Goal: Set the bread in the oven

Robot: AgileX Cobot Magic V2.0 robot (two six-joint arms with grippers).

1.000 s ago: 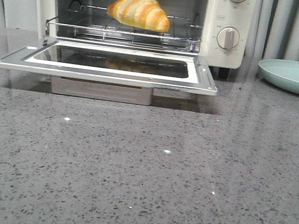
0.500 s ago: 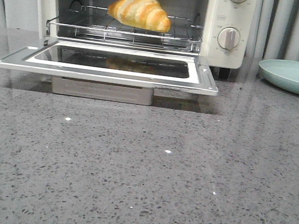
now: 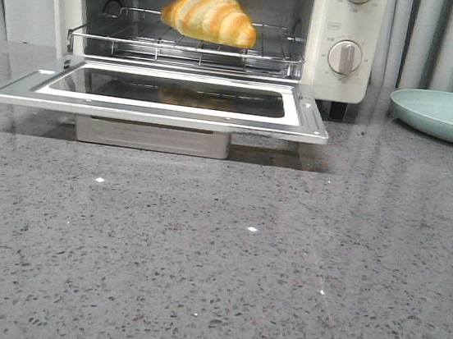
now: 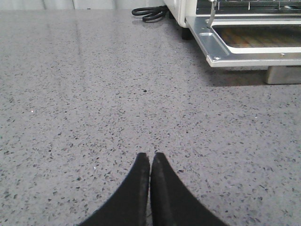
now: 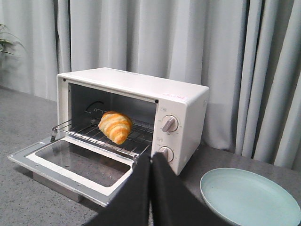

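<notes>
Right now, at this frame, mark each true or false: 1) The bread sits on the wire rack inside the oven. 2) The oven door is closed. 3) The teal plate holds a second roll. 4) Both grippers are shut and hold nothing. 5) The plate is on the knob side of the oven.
1) The golden-orange striped croissant roll sits on the wire rack inside the cream-white toaster oven. True.
2) False: the glass-windowed drop-down door lies open, flat.
3) False: the pale teal plate is empty.
4) True: the left gripper and the right gripper both show fingers pressed together with nothing between.
5) True.
</notes>
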